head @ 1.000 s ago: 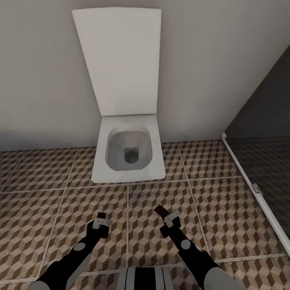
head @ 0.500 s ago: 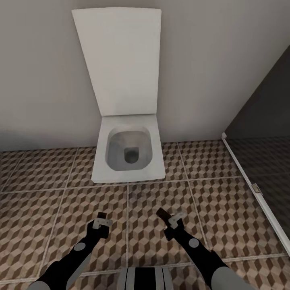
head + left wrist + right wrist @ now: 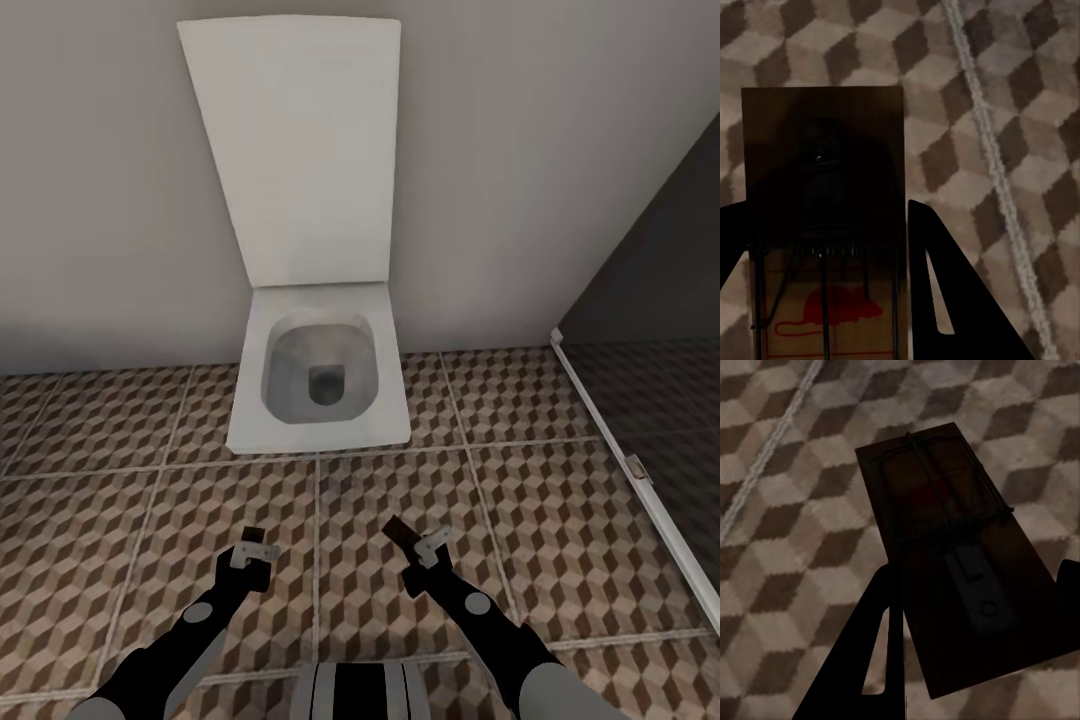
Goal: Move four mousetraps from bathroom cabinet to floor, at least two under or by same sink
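Wooden mousetraps (image 3: 825, 217) (image 3: 945, 547) part-hidden btwn pincer fingers

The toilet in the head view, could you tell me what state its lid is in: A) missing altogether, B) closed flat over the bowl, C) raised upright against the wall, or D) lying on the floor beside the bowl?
C: the white lid stands raised against the wall behind the toilet, leaving the open bowl and its dark drain in plain sight.
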